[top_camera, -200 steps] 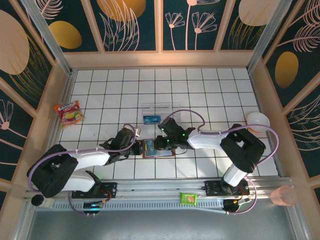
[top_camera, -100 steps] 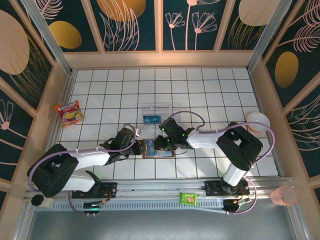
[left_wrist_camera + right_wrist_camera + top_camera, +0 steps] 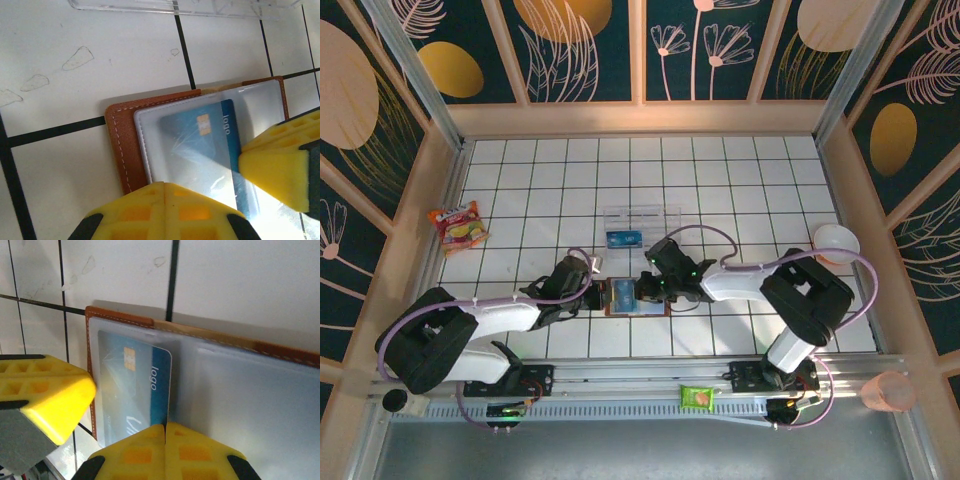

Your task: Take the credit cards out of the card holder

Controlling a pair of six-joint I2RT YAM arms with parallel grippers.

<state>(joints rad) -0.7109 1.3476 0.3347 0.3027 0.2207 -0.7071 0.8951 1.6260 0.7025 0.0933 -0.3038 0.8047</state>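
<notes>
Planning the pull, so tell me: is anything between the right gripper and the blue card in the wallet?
Yes. The credit card lies under the card holder's clear sleeve; the shut right gripper sits by the card's edge.

Left tool [image 3: 598, 288] and right tool [image 3: 646, 291] flank the card holder [image 3: 623, 298], clear box [image 3: 655, 220] behind; far tiles [image 3: 720, 170] bare

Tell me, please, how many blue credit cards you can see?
2: one credit card inside the open card holder, another at the clear box; others may be hidden.
</notes>
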